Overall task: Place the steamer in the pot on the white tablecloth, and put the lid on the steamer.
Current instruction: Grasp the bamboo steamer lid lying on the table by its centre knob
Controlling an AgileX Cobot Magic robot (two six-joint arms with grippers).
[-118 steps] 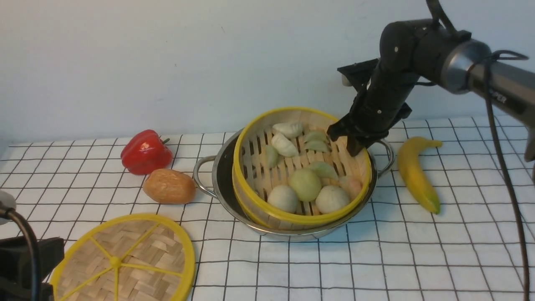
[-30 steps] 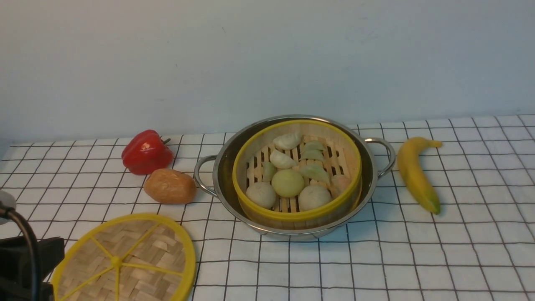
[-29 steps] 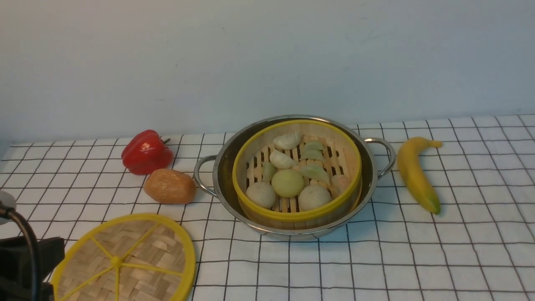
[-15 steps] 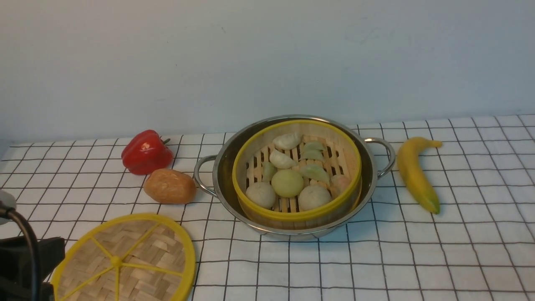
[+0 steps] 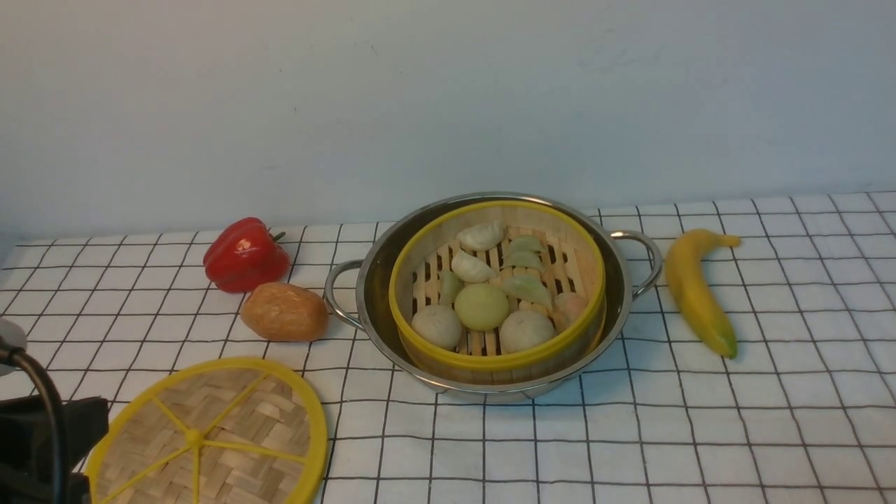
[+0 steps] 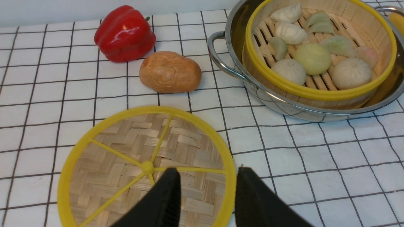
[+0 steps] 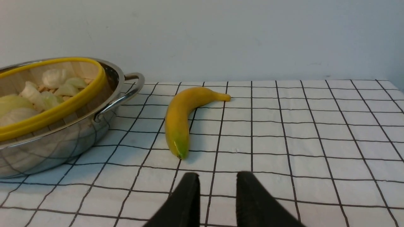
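Note:
The steamer point(image 5: 490, 362), holding pale dumplings and buns, sits level inside the pot point(image 5: 374, 280) in the middle of the white tablecloth point(image 5: 700, 434). The lid point(image 5: 210, 434) lies flat on the cloth at the near left, apart from the pot. My left gripper point(image 6: 206, 171) is open and empty high above the table, at the lid's point(image 6: 126, 157) near left. My right gripper point(image 7: 217, 176) is open and empty over bare cloth to the right of the pot point(image 7: 47, 148). It is out of the front view.
A red bell pepper point(image 5: 245, 255) and a brown bread roll point(image 5: 283, 311) lie left of the pot, behind the lid. A banana point(image 5: 693, 294) lies right of the pot, ahead of my right gripper. A pale wall stands behind the table.
3.9 s ago my right gripper held the tilted steamer at its far rim. It has let go and left the front view, and the steamer now lies level in the pot. Nothing moved in the last second.

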